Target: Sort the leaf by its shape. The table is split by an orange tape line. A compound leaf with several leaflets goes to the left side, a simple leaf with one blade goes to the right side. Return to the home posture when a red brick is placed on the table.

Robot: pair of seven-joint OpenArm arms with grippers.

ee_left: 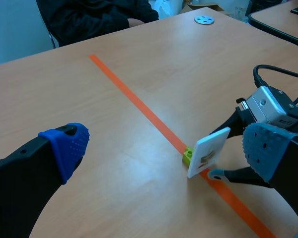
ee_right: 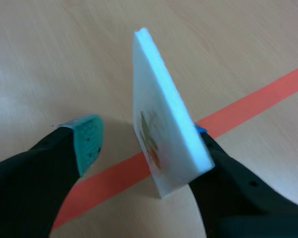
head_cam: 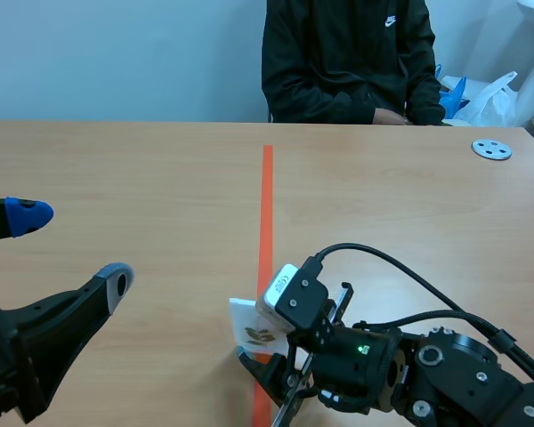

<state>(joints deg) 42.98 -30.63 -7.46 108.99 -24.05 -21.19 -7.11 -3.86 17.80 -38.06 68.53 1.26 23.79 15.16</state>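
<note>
A white card printed with a brownish leaf stands upright in a small green base on the orange tape line, near the table's front. The leaf's shape is too small to read. My right gripper is open around the card. Its teal pad stays clear of the printed face, and the other finger sits close behind the card's back. My left gripper hangs open and holding nothing at the front left, well away from the card.
A person in a black jacket sits across the table. A grey disc lies at the far right edge. White and blue bags sit behind it. Bare wood spreads on both sides of the tape.
</note>
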